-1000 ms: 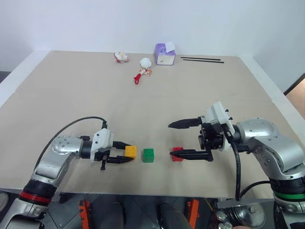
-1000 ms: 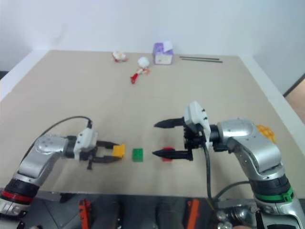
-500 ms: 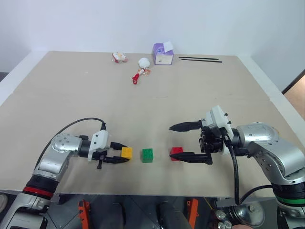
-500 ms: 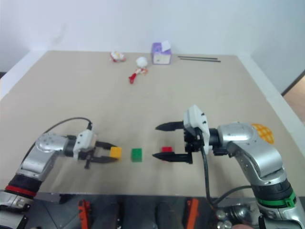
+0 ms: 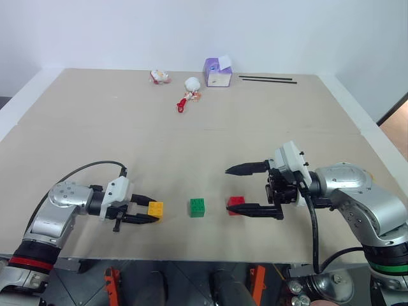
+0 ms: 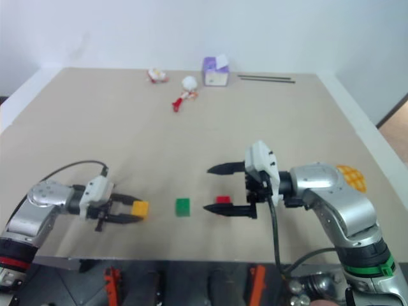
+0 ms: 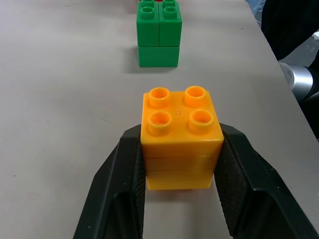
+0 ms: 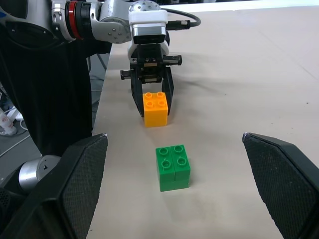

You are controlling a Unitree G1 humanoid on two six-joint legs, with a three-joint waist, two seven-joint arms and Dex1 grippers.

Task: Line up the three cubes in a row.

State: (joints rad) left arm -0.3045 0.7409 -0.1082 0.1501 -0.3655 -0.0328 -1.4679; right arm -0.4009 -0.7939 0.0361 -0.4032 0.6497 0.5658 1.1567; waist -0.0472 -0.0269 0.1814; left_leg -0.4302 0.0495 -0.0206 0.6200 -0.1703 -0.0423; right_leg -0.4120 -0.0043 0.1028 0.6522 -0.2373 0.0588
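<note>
Cubes sit near the table's [image 5: 76, 115] front edge: yellow cube [image 5: 155, 208] clamped in the left gripper [image 5: 148, 212], apparently set wide to space the row. Green cube [image 5: 197, 207] is in the middle; red cube [image 5: 236, 204] lies behind one of the right gripper's [image 5: 234, 189] spread fingers, untouched.

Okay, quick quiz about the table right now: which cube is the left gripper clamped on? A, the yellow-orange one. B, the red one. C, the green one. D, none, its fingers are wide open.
A: the left gripper has its two black fingers pressed against both sides of the yellow-orange cube, while the green cube and the red cube sit free on the table.
</note>
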